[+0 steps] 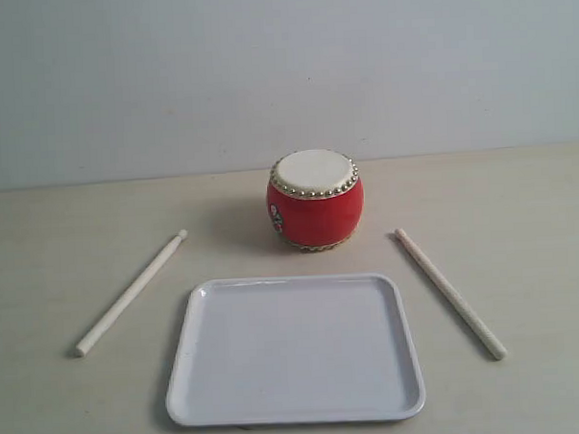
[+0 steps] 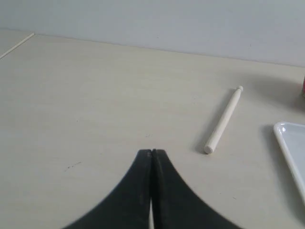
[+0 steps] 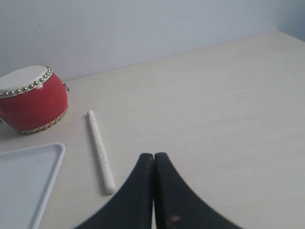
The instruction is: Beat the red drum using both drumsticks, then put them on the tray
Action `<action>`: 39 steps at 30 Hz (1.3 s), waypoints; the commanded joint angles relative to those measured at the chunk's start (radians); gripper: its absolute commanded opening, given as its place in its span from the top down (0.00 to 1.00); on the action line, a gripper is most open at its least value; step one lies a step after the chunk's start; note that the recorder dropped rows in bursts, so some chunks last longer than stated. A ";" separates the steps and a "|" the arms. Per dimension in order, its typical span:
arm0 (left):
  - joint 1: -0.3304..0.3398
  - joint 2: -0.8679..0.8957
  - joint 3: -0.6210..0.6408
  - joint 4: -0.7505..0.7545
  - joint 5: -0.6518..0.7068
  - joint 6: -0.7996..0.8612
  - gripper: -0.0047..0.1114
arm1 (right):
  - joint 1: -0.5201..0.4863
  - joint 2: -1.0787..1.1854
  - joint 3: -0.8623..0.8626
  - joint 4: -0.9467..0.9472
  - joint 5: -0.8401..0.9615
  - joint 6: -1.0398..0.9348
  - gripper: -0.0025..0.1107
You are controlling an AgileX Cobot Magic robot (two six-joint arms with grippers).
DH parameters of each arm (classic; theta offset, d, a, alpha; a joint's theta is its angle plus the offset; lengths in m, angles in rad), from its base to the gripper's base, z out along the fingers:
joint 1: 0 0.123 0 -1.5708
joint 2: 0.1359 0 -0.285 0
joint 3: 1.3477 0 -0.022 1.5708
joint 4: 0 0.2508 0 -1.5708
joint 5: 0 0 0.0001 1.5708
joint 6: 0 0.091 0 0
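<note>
The drumsticks point(image 1: 129, 294) are laid outside the tray point(image 1: 186, 375). The left gripper point(image 2: 151, 152) and right gripper point(image 3: 153, 155) are each closed tight.

**Exterior view:** set in front of the counter point(image 1: 520, 216), raised and angled down toward the back wall point(image 1: 264, 64). Mid-range. It takes in the tray point(image 1: 298, 414), red drum point(image 1: 315, 201), left drumstick point(image 1: 129, 294) and right drumstick point(image 1: 449, 293) whole.

**Left wrist view:** sits just behind the left hand point(image 2: 151, 152), low over the counter, close, facing the wall. It shares the left drumstick and one tray edge with the exterior view.

**Right wrist view:** sits just behind the right hand point(image 3: 154, 156), likewise low and close. It shares the right drumstick, red drum and a tray corner.

The two wrist views overlap at the tray.
</note>
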 commanded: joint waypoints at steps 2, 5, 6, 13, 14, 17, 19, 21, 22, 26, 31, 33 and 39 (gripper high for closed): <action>0.001 0.004 -0.005 -0.007 -0.009 -0.002 0.96 | -0.004 0.004 -0.003 0.002 -0.011 -0.002 0.98; 0.001 0.004 -0.005 -0.007 -0.009 -0.002 0.96 | -0.004 0.004 -0.003 0.002 -0.011 -0.002 0.98; 0.001 0.004 -0.005 -0.007 -0.009 -0.002 0.96 | -0.004 0.004 -0.003 0.002 -0.011 -0.002 0.98; 0.001 0.004 -0.005 -0.007 -0.009 -0.002 0.96 | -0.004 0.004 -0.003 -0.001 -0.011 -0.002 0.98; 0.001 0.004 -0.005 -0.007 -0.009 -0.002 0.96 | -0.004 0.004 -0.003 -0.001 -0.011 -0.002 0.98; 0.001 0.004 -0.005 -0.007 -0.009 -0.002 0.96 | -0.004 0.004 -0.003 -0.001 -0.011 -0.002 0.98; 0.001 0.004 -0.005 -0.007 -0.009 -0.002 0.96 | -0.004 0.004 -0.003 -0.001 -0.011 -0.002 0.98; 0.001 0.004 -0.005 -0.007 -0.009 -0.002 0.96 | -0.004 0.004 -0.003 -0.005 -0.017 -0.006 0.98; 0.001 0.004 -0.005 -0.007 -0.009 -0.002 0.96 | -0.004 0.004 -0.003 -0.005 -0.020 -0.005 0.98; 0.001 0.004 -0.005 -0.007 -0.009 -0.002 0.96 | -0.004 0.004 -0.003 -0.003 -0.017 -0.005 0.98; 0.001 0.004 -0.005 -0.007 -0.009 -0.002 0.96 | -0.004 0.004 -0.003 -0.103 -0.024 -0.012 0.98; 0.001 0.004 -0.005 -0.007 -0.009 -0.002 0.96 | -0.004 0.004 -0.003 -0.202 -0.023 -0.012 0.98; 0.001 0.004 -0.005 -0.007 -0.009 -0.002 0.96 | -0.004 0.004 -0.003 -0.394 -0.030 -0.012 0.98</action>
